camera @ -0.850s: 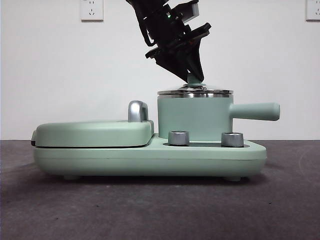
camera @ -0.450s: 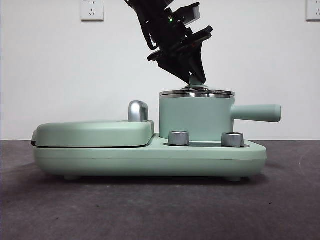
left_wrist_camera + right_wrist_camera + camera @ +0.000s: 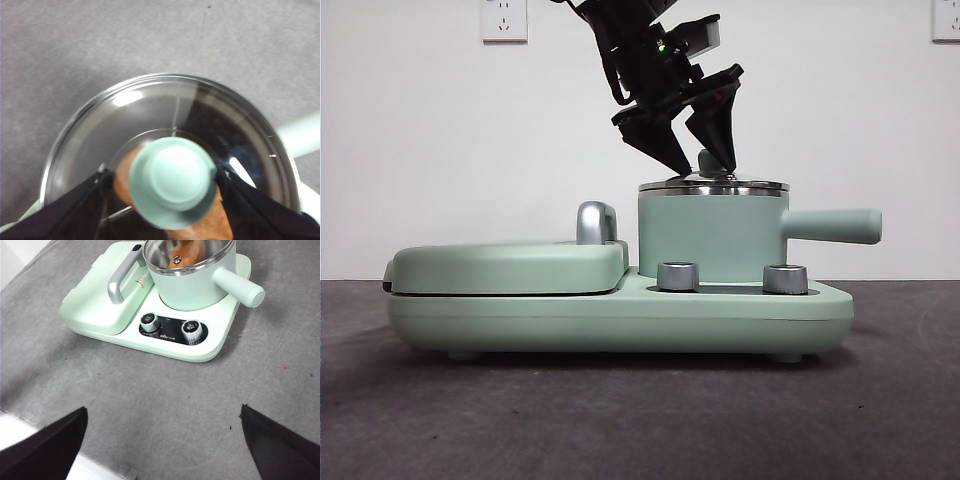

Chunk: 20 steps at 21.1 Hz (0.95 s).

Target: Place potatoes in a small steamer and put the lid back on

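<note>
The small steamer (image 3: 710, 235) is a mint-green pot on the right of the cooker base, its handle pointing right. The glass lid (image 3: 712, 185) lies flat on its steel rim. My left gripper (image 3: 708, 170) hangs over the lid, open, one jaw on each side of the mint-green knob (image 3: 708, 160) with small gaps. In the left wrist view the gripper (image 3: 162, 175) straddles the knob (image 3: 172, 175), and the orange-brown potato (image 3: 122, 172) shows through the glass inside the pot. The right wrist view shows the steamer (image 3: 192, 282) and the potato (image 3: 187, 249) from afar. My right gripper (image 3: 162, 440) is open and empty, high above the table.
The flat mint-green griddle cover (image 3: 505, 265) with its chrome handle (image 3: 595, 222) sits left of the pot on the cooker base (image 3: 620, 320). Two steel dials (image 3: 678, 276) stand in front of the pot. The dark table edge (image 3: 30, 422) lies near the right arm.
The left gripper's jaws have opened and let go of the knob. The lid stays resting on the pot's rim. The pot shifted very slightly to the right.
</note>
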{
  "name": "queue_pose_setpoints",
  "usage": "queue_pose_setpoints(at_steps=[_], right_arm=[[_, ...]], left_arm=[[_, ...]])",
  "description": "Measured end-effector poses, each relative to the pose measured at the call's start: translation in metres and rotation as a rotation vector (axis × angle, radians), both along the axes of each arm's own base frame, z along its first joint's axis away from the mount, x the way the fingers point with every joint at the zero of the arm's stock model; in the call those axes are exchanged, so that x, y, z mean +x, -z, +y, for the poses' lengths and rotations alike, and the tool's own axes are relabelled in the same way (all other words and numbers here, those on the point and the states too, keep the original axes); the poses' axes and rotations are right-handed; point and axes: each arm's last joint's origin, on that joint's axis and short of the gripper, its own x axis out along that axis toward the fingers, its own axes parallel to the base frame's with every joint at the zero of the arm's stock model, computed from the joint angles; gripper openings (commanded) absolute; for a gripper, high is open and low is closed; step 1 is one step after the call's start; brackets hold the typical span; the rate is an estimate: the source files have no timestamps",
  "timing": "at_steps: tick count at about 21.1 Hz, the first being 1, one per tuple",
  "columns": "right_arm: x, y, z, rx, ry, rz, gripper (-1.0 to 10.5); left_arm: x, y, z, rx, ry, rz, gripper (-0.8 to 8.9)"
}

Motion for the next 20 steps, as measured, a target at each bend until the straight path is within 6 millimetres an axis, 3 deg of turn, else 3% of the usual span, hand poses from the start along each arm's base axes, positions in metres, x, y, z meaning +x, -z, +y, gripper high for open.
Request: queue_pose_setpoints(at_steps=[3, 7, 11, 14, 20], right_arm=[[0.000, 0.000, 0.000, 0.000, 0.000, 0.000, 4.9], [0.000, 0.000, 0.000, 0.000, 0.000, 0.000, 4.9], [0.000, 0.000, 0.000, 0.000, 0.000, 0.000, 4.9], [0.000, 0.000, 0.000, 0.000, 0.000, 0.000, 4.9], [0.000, 0.000, 0.000, 0.000, 0.000, 0.000, 4.9]], left_arm=[[0.000, 0.000, 0.000, 0.008, -0.011, -0.005, 3.54], [0.001, -0.001, 0.000, -0.002, -0.031, -0.006, 4.80], [-0.004, -0.011, 0.003, -0.026, -0.059, 0.002, 4.80], [-0.025, -0.046, 0.019, -0.045, -0.073, 0.002, 4.80], [-0.085, -0.121, 0.070, -0.069, -0.106, 0.008, 4.78]])
